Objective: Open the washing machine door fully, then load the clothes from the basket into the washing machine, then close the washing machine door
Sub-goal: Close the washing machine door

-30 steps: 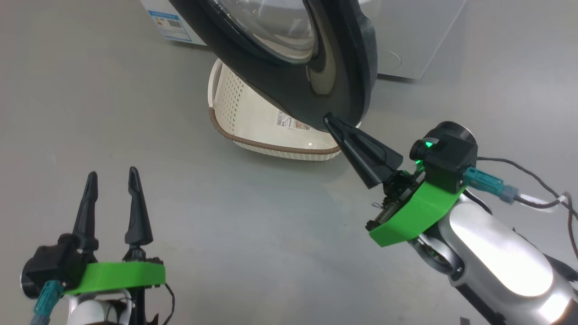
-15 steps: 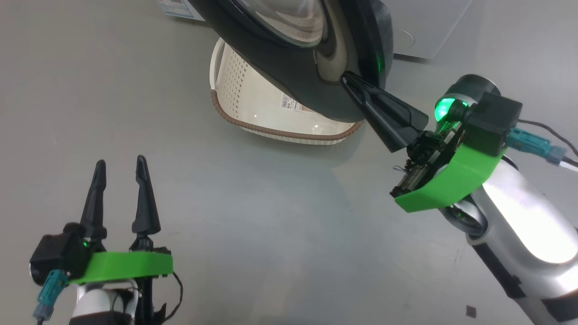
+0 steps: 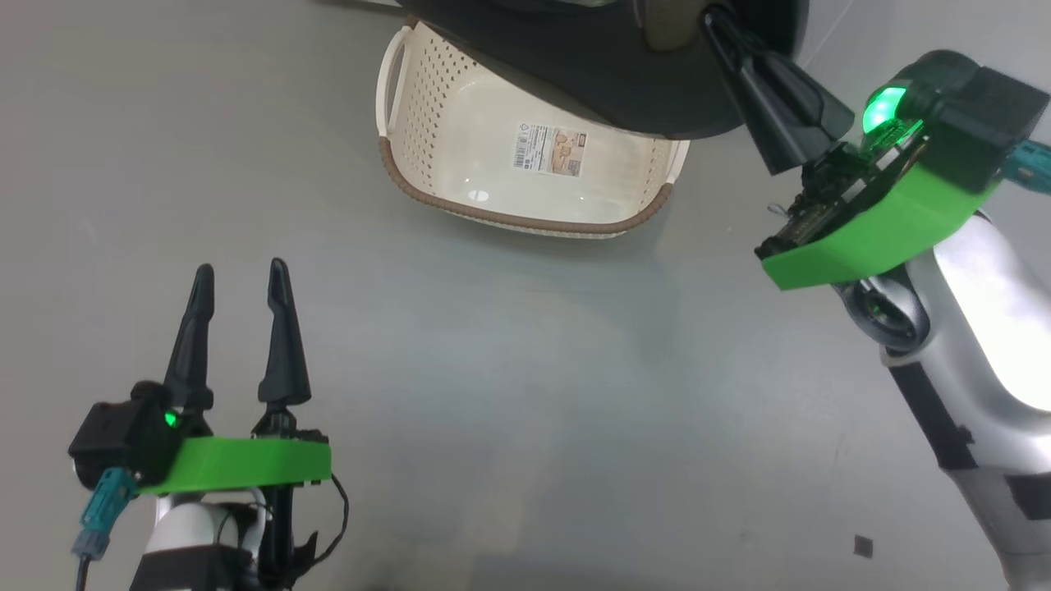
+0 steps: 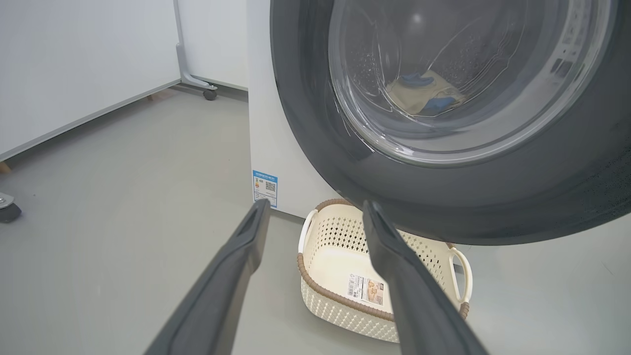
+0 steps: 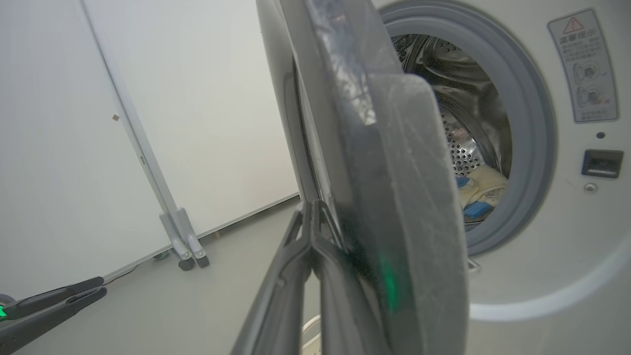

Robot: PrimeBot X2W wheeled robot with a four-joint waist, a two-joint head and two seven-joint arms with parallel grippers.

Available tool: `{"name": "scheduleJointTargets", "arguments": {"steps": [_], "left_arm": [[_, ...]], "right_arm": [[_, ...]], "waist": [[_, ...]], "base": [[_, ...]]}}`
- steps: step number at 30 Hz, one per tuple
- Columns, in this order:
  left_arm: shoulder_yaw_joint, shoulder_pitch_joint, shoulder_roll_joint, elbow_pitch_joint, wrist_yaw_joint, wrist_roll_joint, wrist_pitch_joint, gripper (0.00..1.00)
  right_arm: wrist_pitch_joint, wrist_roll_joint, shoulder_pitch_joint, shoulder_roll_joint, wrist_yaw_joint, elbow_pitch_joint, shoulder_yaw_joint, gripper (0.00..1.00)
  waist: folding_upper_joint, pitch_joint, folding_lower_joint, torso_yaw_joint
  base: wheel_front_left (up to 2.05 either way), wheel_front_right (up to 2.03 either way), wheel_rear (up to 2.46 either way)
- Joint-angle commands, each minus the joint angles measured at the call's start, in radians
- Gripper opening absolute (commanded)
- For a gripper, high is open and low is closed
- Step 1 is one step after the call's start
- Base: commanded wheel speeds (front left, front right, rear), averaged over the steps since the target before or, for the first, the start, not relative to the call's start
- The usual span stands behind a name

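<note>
— Basket [image 3: 525, 223], cream perforated plastic, is empty in head view. Why is your right claw [image 3: 713, 16] at the round black-rimmed glass door [image 3: 575, 74]?
— Pinched shut on nothing, to push it closed, I think. My left claw [image 3: 238, 271] waits wide, empty. Left wrist view: cream-yellow clothes [image 4: 424, 93] behind the glass. Right wrist view: same, inside the white washing machine [image 5: 542, 276].

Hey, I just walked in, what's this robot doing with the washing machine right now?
The robot's right pincer, shut, has its tips against the black rim of the washing machine door, which stands partly open. The clothes lie inside the drum, and the basket on the floor below the door is empty, so loading looks done and closing the door appears to be the step at hand. The left pincer is open and holds nothing, above the floor.
</note>
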Motion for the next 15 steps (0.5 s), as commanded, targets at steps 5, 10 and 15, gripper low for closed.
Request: {"name": "scheduleJointTargets", "arguments": {"steps": [5, 10, 15], "left_arm": [[0.019, -0.017, 0.014, -0.025, 0.006, -0.007, -0.007, 1.0], [0.001, -0.032, 0.014, -0.029, 0.009, -0.012, -0.007, 1.0], [-0.025, -0.055, 0.014, -0.028, 0.015, -0.021, -0.007, 1.0]], "right_arm": [[-0.009, -0.03, -0.073, 0.047, -0.001, 0.02, -0.075, 0.0], [-0.009, -0.059, -0.129, 0.065, -0.001, 0.065, -0.113, 0.0], [-0.007, -0.065, -0.2, 0.069, -0.001, 0.117, -0.148, 0.0]], "waist": [[0.0, 0.024, -0.0001, 0.005], [0.0, 0.045, -0.0001, 0.013], [0.0, 0.073, -0.0001, 0.023]], "base": [[0.0, 0.0, 0.0], [0.0, 0.0, 0.0], [0.0, 0.0, 0.0]]}}
